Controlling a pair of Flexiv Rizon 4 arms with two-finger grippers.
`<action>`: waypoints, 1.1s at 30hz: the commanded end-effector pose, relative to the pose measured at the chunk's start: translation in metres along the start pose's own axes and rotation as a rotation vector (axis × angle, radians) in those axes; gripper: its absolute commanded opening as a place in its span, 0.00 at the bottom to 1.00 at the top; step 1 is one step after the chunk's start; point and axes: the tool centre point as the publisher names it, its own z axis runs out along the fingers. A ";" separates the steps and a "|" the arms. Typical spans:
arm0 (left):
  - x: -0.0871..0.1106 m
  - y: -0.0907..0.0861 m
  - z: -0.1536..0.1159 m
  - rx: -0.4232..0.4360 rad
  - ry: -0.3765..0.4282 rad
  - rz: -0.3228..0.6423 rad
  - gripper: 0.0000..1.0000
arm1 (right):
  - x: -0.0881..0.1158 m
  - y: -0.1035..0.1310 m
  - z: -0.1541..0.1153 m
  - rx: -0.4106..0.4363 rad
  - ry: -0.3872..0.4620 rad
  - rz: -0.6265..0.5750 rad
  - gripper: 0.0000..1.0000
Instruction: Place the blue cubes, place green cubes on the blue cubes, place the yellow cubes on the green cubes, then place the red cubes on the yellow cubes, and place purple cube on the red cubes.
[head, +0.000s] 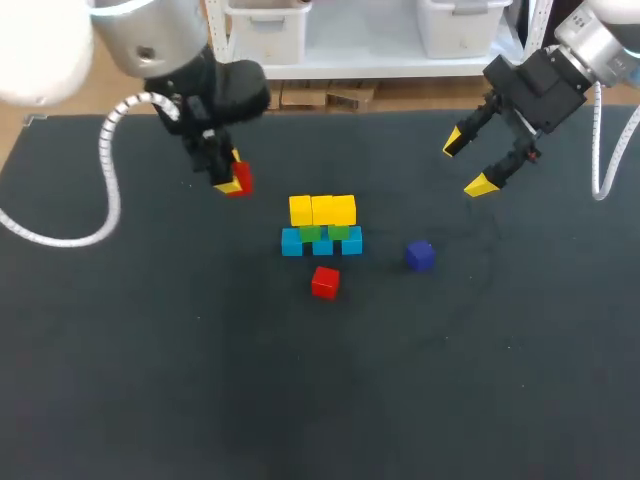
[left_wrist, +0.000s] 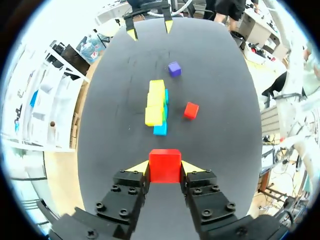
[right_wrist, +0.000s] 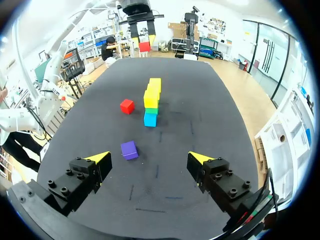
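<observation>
A stack stands mid-table: a row of blue cubes (head: 320, 242) at the bottom, green cubes (head: 325, 233) on them, yellow cubes (head: 322, 210) on top. My left gripper (head: 233, 180) hangs left of the stack, shut on a red cube (left_wrist: 164, 165) held above the table. A second red cube (head: 325, 282) lies in front of the stack. The purple cube (head: 420, 256) sits to the stack's right. My right gripper (head: 468, 163) is open and empty, up at the back right; in its wrist view the purple cube (right_wrist: 129, 149) lies ahead of its fingers.
The black table (head: 150, 350) stretches wide in front of the stack. Its far edge (head: 360, 112) runs behind both arms.
</observation>
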 end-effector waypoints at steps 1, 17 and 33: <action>-0.019 0.002 0.010 0.008 0.031 -0.008 0.00 | 0.000 -0.001 0.000 -0.001 -0.002 -0.002 1.00; -0.069 0.008 0.042 0.053 0.054 0.027 0.00 | 0.000 -0.001 0.000 -0.001 -0.002 -0.002 1.00; -0.077 0.019 0.062 0.051 0.041 0.015 0.00 | 0.000 -0.001 0.000 -0.001 -0.002 -0.002 1.00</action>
